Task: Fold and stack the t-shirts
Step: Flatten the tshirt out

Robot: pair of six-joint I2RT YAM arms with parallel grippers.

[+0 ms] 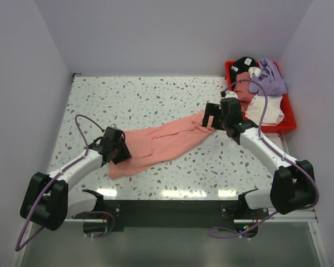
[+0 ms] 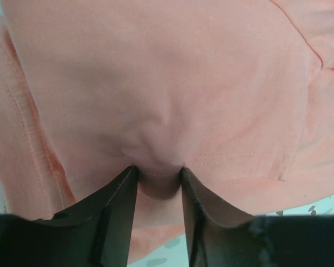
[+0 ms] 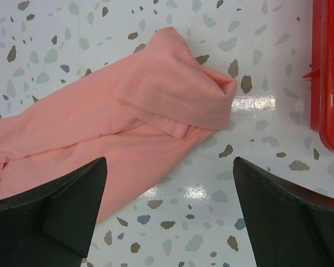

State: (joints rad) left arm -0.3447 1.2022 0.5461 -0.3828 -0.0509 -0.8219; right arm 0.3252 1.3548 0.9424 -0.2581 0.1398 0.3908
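A salmon t-shirt (image 1: 161, 142) lies bunched in a long diagonal strip across the speckled table (image 1: 156, 94). My left gripper (image 1: 118, 151) is at the strip's lower-left end. In the left wrist view its fingers (image 2: 158, 169) pinch a small fold of the salmon cloth (image 2: 167, 72) by a stitched hem. My right gripper (image 1: 214, 118) hovers at the upper-right end, open wide. The right wrist view shows the folded-over sleeve end (image 3: 178, 94) just ahead of the right gripper (image 3: 170, 164), with bare table between its fingers.
A red bin (image 1: 289, 125) stands at the back right, its wall (image 3: 328, 72) close to my right gripper. It holds lavender (image 1: 270, 78), dusty rose (image 1: 244, 86), white (image 1: 265, 109) and black (image 1: 244, 62) t-shirts. Walls close the table on three sides.
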